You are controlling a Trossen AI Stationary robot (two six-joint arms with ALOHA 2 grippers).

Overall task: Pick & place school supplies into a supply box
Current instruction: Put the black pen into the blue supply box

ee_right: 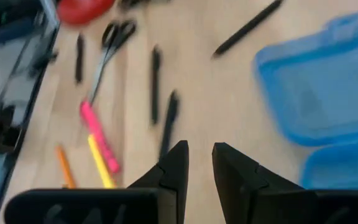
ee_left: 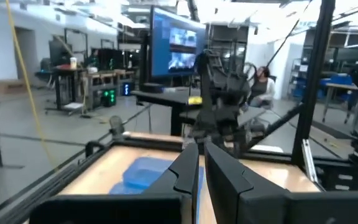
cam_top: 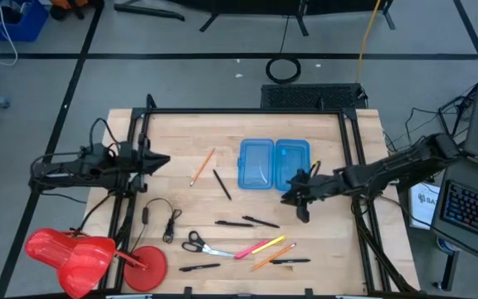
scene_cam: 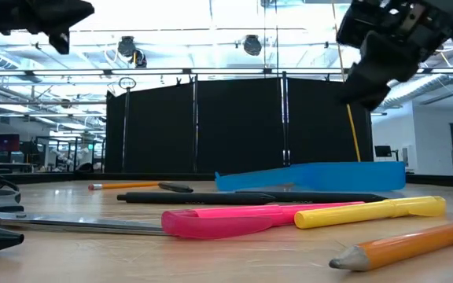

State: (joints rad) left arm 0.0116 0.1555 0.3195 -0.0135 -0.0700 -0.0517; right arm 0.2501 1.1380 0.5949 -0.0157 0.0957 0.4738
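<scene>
So the left gripper (cam_top: 160, 160) is moving high over the table's left edge, fingers together, nothing in them, well away from most of the supplies. Nearest to it are an orange pencil (cam_top: 202, 167) and a black pen (cam_top: 221, 184), both lying diagonally in the open middle of the table.

The supply box (cam_top: 274, 164) sits open toward the right rear, both blue halves flat and looking empty.

The right gripper (cam_top: 299, 196) hovers just in front of the box, jaws a little apart, holding nothing. From it, two black pens (cam_top: 247, 222) lie just beyond, toward the front-left, long axes running roughly left-right. The scissors (cam_top: 204, 246), pink marker (cam_top: 250, 248) and yellow marker (cam_top: 274, 242) are farther that way, near the front edge.

I'd say the right arm is way closer, with bare wood around those pens, so plenty of room to come down.
</scene>
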